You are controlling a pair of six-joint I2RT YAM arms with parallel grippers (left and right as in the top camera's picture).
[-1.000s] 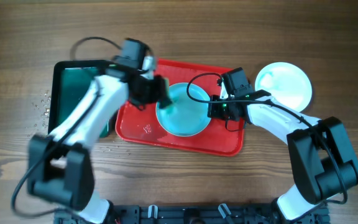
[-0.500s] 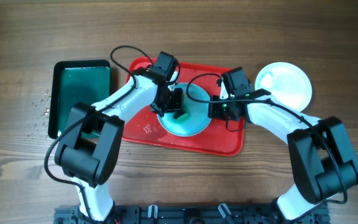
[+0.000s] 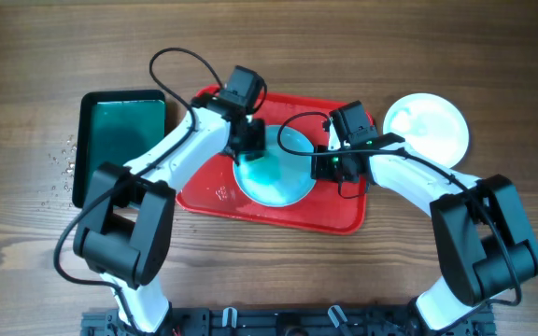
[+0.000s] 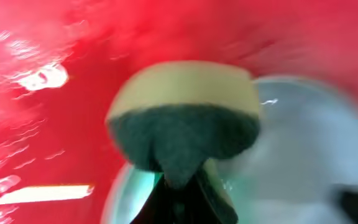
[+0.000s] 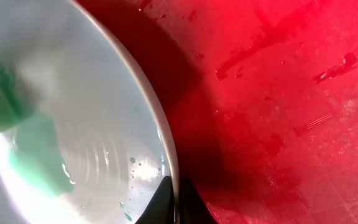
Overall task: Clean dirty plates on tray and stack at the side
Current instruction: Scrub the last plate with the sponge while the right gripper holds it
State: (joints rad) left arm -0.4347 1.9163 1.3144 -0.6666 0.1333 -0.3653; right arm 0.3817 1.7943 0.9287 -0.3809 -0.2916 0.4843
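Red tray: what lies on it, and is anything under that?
One turquoise plate lies on the red tray; the left gripper holds a sponge at its rim, the right gripper pinches its right edge. Anything beneath the plate is covered.

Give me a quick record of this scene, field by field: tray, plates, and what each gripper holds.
tray: red tray, one turquoise plate on it
side: pale plate on the table, right of the tray
left gripper: shut on sponge, at the turquoise plate's left edge
right gripper: shut on that plate's right rim
far left: dark tray
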